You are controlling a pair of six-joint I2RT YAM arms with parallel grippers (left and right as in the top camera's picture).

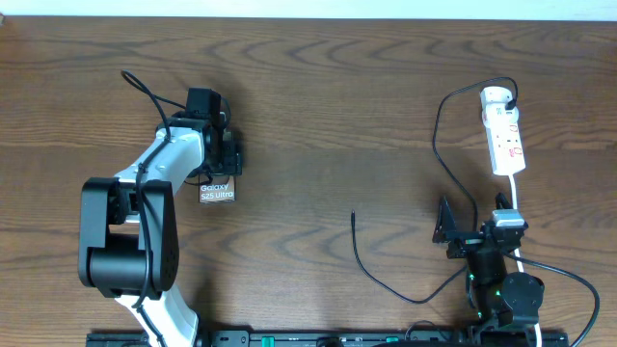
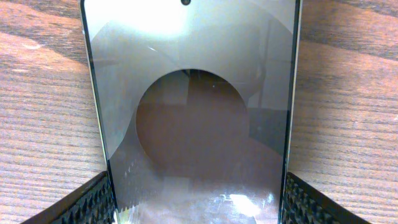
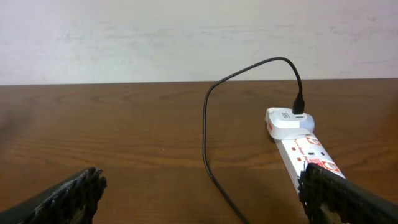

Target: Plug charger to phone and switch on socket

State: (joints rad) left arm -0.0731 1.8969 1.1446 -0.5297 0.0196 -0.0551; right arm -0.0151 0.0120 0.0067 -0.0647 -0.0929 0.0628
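The phone (image 1: 217,189), a tan-brown rectangle printed "Galaxy S25 Ultra", lies flat on the table at the left. My left gripper (image 1: 220,162) is over it. In the left wrist view both fingers (image 2: 196,208) press the long edges of the phone (image 2: 193,93), so the gripper is shut on it. The socket (image 1: 503,130) is a white power strip at the far right, with a white adapter at its far end. The black charger cable (image 1: 439,145) runs from the adapter down the table, and its plug tip (image 1: 353,214) lies loose mid-table. My right gripper (image 1: 474,224) is open and empty, and the wrist view shows it (image 3: 205,199) raised above the table, with the cable (image 3: 205,124) and the socket (image 3: 305,146) ahead of it.
The table is dark wood with a pale wall behind it (image 3: 186,37). The socket's white cord (image 1: 514,193) runs toward the right arm's base. A black arm cable (image 1: 569,280) loops at the front right.
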